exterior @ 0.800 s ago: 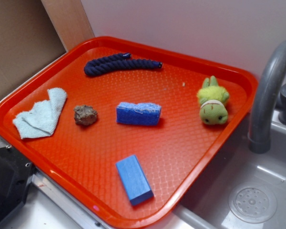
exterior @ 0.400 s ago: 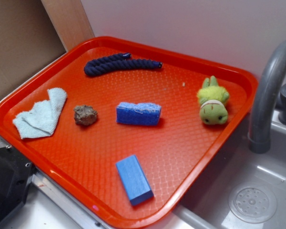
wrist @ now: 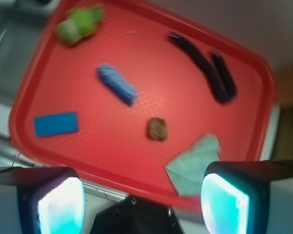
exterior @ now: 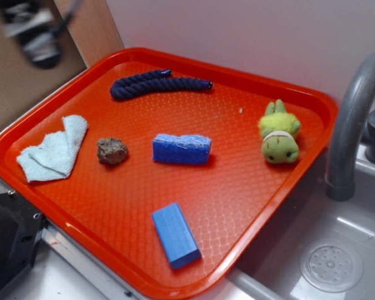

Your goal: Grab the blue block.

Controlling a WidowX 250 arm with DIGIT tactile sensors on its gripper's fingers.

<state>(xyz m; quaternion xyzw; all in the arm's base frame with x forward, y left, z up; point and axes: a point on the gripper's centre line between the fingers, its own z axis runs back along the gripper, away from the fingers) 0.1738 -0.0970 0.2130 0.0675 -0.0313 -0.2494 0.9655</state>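
The blue block lies flat on the red tray near its front edge; in the wrist view the blue block sits at the tray's left side. My gripper shows as a blur high at the top left of the exterior view, above the tray's left corner and far from the block. In the wrist view the gripper is open, its two pale fingertips wide apart with nothing between them.
On the tray lie a rough blue sponge, a brown lump, a pale folded cloth, a dark blue rope and a green plush toy. A grey faucet and sink stand right. A black box sits front left.
My gripper has come into the exterior view at the top left, blurred by motion. Nothing on the tray has moved.
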